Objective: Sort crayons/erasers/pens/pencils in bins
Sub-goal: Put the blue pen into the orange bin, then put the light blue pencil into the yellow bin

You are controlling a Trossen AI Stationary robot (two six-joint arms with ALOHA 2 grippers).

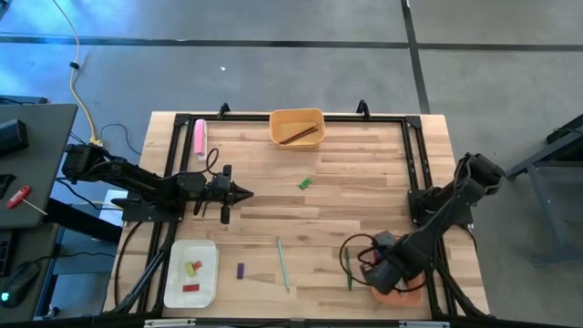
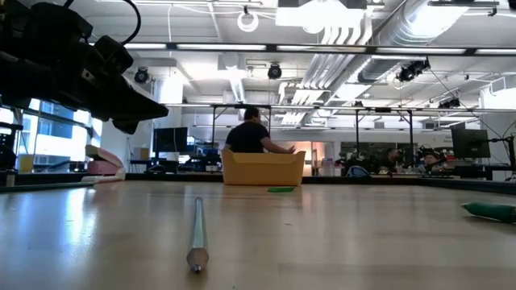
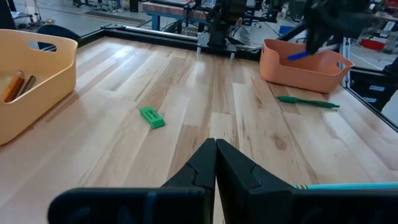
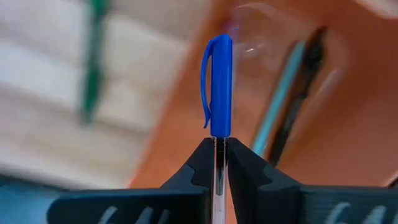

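My right gripper (image 1: 376, 265) is shut on a blue-capped pen (image 4: 217, 84) above the salmon-orange bin (image 1: 401, 293) at the near right; a teal and a dark pen (image 4: 280, 106) lie in that bin. My left gripper (image 1: 240, 192) is shut and empty above the table's left middle. A green pen (image 1: 348, 271) lies on the table left of the salmon bin, and a teal pencil (image 1: 282, 262) lies nearer the middle. A green eraser (image 1: 305, 183) and a purple crayon (image 1: 240, 271) lie loose. The yellow-orange bin (image 1: 297, 127) holds brown pencils. The white bin (image 1: 191, 271) holds green, yellow and red pieces. My right gripper pinches the pen's clear barrel (image 4: 216, 154) between its two fingers, just below the blue cap. The pen runs along the fingers and its cap end sticks out past the fingertips. It is lifted clear, over the salmon bin's edge.
A thick pink bar (image 1: 199, 137) lies at the far left by the frame. A black metal frame (image 1: 273, 117) runs along the table's far edge and sides. Bare wood lies between the green eraser and the loose pen and pencil. A person (image 2: 250, 135) sits beyond the table.
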